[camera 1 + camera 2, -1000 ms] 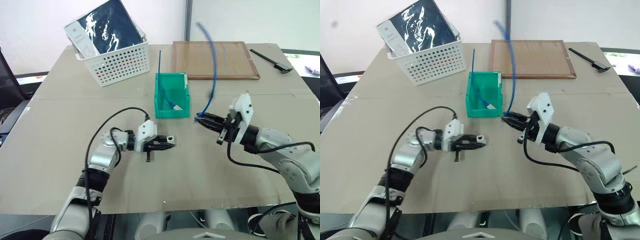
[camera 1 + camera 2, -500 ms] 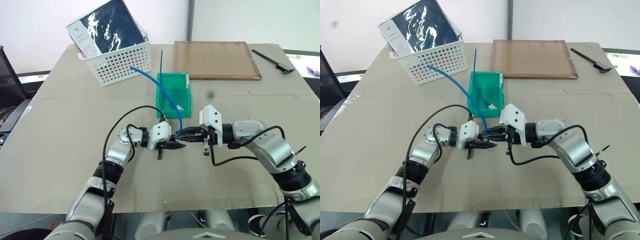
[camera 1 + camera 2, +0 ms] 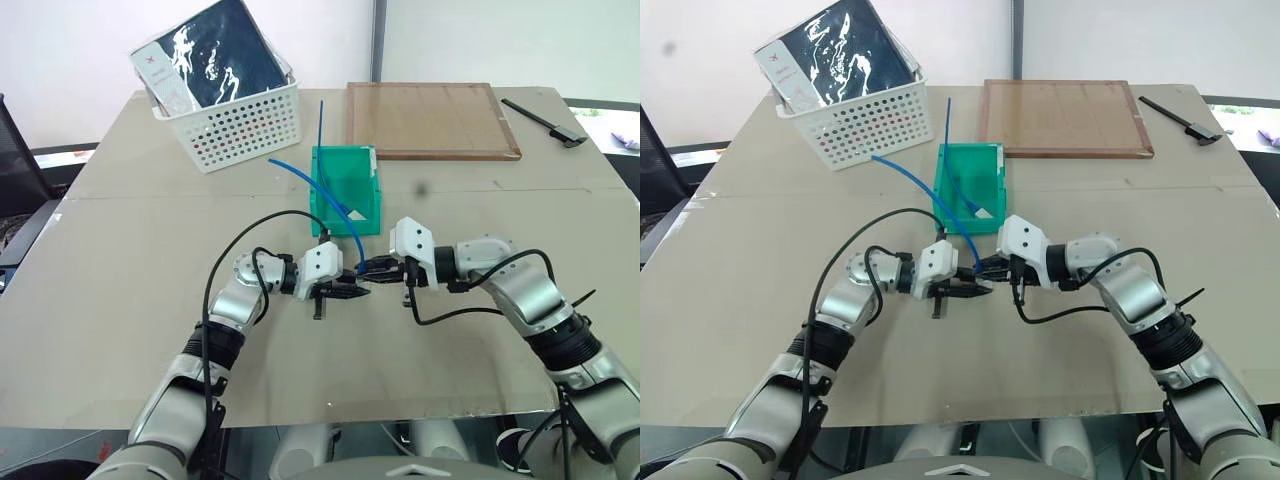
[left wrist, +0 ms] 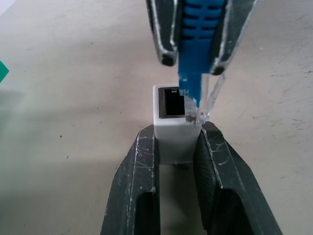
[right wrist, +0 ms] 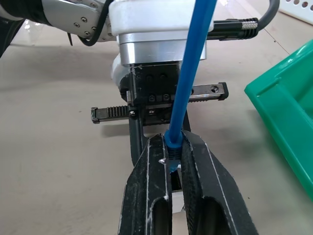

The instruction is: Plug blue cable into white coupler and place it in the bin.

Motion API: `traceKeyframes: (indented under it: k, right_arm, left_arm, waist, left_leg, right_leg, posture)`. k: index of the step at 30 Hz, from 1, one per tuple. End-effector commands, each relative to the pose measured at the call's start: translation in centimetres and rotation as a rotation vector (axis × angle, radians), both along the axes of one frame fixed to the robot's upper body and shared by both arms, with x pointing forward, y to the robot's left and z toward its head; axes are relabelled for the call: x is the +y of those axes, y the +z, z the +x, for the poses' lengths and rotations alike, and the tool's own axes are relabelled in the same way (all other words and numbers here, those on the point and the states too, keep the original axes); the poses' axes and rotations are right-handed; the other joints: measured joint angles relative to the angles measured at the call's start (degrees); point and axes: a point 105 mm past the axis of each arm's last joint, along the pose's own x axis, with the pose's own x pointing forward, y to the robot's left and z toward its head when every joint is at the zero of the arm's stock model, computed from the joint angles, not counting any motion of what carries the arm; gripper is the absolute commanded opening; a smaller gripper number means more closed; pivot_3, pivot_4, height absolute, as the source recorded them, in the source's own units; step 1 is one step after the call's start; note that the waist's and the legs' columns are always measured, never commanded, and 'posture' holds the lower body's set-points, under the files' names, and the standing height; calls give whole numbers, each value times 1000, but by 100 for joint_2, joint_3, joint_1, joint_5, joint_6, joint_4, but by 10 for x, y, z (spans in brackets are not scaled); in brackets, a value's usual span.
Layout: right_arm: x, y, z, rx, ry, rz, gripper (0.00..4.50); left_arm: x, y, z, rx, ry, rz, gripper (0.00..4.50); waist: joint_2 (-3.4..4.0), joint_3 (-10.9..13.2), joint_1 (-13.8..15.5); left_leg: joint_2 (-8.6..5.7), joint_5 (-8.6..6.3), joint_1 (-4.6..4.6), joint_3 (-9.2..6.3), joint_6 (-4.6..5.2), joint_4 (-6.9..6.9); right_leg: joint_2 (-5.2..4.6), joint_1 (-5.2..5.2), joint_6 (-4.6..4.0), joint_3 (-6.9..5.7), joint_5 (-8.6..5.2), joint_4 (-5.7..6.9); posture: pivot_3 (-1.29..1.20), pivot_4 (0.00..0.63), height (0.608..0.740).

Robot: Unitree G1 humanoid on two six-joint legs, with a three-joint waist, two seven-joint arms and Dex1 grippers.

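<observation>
The two hands meet tip to tip just above the desk (image 3: pixel 120 300), a little in front of the green bin (image 3: pixel 345 195). The left hand (image 3: pixel 352 291) has its two black fingers (image 4: pixel 139 186) closed on the sides of the white coupler (image 4: pixel 171 120), with the dark socket opening turned toward the other hand. The right hand (image 3: pixel 368 267) is closed tight on the blue boot of the blue cable (image 3: pixel 325 195), just behind its clear plug (image 4: pixel 203 115).

In the left wrist view the clear plug sits at one edge of the socket, touching the coupler's face; I cannot tell if it is already partly inside. From the right hand the cable rises and curves away over the bin, and its free end hangs in the air between the bin and the white perforated basket (image 3: pixel 235 125).

The bin stands open on the desk with a second, straighter blue cord (image 3: pixel 321 135) sticking up out of it. The basket holds a dark package (image 3: pixel 215 50). A wooden board (image 3: pixel 432 120) lies behind the bin to the right, and a black tool (image 3: pixel 545 122) lies near the far right corner of the desk
</observation>
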Motion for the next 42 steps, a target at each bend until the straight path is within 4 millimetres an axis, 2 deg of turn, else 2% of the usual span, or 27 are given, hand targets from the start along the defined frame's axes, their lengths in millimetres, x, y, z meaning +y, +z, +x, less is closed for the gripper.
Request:
traceKeyframes:
  k: [1, 9, 18, 27, 36, 42]
  right_arm:
    - [-8, 9, 9, -15, -48, 4, 0]
    - [-12, 2, 13, -5, -71, -25, 0]
    - [-10, 14, 18, -8, -71, 19, 0]
    - [-12, 17, 12, 43, -61, 33, 0]
    - [-13, 10, 3, 78, -33, 12, 0]
    - [-10, 20, 1, 79, -26, 63, 0]
  left_arm:
    - [-4, 14, -1, -37, -19, -19, 346]
    - [-8, 18, -2, -38, -20, -20, 346]
    - [-9, 19, -2, -37, -19, -17, 346]
    - [-10, 16, -4, -28, -21, -20, 346]
    - [-7, 14, -4, -23, -16, -17, 346]
    - [-5, 11, -4, -20, -12, -11, 346]
  waist:
    - [0, 0, 0]
    - [0, 1, 0]
    - [0, 1, -2]
    - [1, 1, 0]
    - [1, 1, -1]
    - [1, 2, -1]
  left_leg:
    - [0, 0, -1, 0, 0, 0]
    - [0, 0, -1, 0, 0, 0]
    - [0, 0, 0, 0, 0, 0]
    - [0, 0, -3, -1, 0, 0]
    - [0, 0, -3, -1, 0, 0]
    - [0, 0, -3, -1, 0, 0]
  right_leg:
    - [0, -1, 0, 0, 0, 0]
    - [0, -1, 0, 0, 0, 0]
    - [0, -1, 0, 0, 0, 0]
    - [-1, -3, 0, 0, 0, -1]
    - [0, -3, -1, 0, 0, 0]
    - [0, -3, -1, 0, 0, 0]
  posture:
    - [0, 150, 740]
    - [0, 150, 740]
    - [0, 150, 740]
    - [0, 150, 740]
    - [0, 150, 740]
    - [0, 150, 740]
